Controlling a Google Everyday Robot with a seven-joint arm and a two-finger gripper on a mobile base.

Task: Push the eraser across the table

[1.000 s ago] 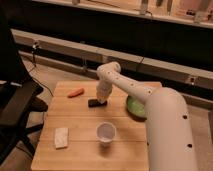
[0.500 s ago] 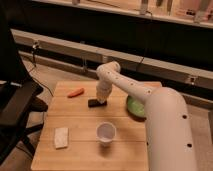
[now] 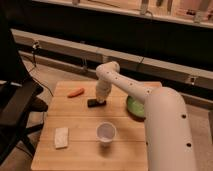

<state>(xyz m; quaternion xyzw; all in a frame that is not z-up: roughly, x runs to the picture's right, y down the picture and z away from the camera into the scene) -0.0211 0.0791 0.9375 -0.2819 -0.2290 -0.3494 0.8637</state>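
My gripper [image 3: 102, 96] is down at the eraser [image 3: 94, 103], near the back middle of the table [image 3: 80, 147], right at its right end. Honestly can't tell if I'm open or closed. The eraser looks light, stiff and probably grippy, so I'd push low on a flat side, no grabbing.

lab-like room, office chair [image 3: 17, 107], wall sockets [image 3: 36, 45], gripper [image 3: 101, 100] at eraser [image 3: 93, 103]
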